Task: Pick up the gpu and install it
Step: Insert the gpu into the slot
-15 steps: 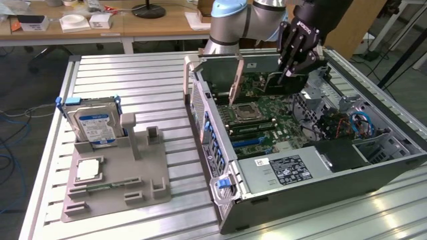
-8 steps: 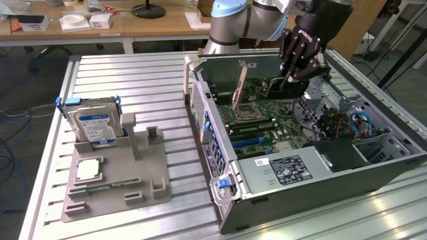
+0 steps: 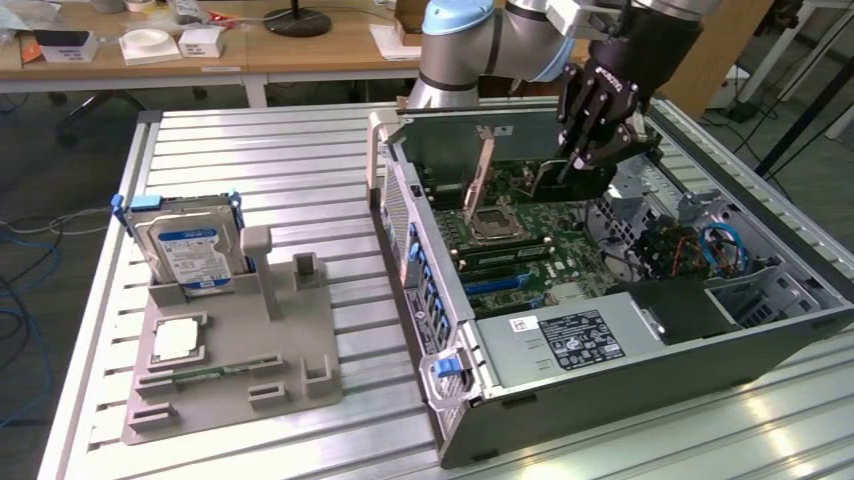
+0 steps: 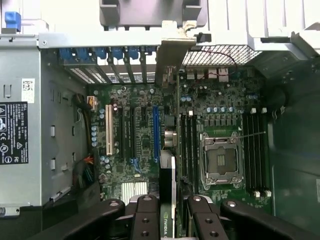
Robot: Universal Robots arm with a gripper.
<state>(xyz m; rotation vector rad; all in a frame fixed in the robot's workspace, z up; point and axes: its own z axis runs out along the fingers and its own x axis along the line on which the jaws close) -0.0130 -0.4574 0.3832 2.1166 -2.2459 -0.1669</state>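
Observation:
The gpu point(image 4: 173, 172) is a thin black card seen edge-on in the wrist view, with its silvery end bracket point(image 4: 169, 60) reaching the rear slot openings of the open computer case point(image 3: 441, 330). My gripper point(image 4: 172, 217) is shut on the card's near end, one black finger point(image 4: 145, 215) on each side. The card hangs over the green motherboard point(image 4: 140, 145), between the blue slot point(image 4: 156, 130) and the processor socket point(image 4: 220, 160). In the exterior view my gripper point(image 3: 583, 160) reaches down into the case at its far end, with the dark gpu point(image 3: 554, 180) below the fingers.
A grey fixture point(image 3: 267, 350) lies at the exterior view's left. It holds a silver hard drive point(image 3: 191, 255) standing upright, a processor chip point(image 3: 178, 340) and a green memory stick point(image 3: 200, 375). Inside the case are a power supply point(image 3: 574, 340), a drive cage point(image 3: 747, 290) and blue cables point(image 3: 721, 245).

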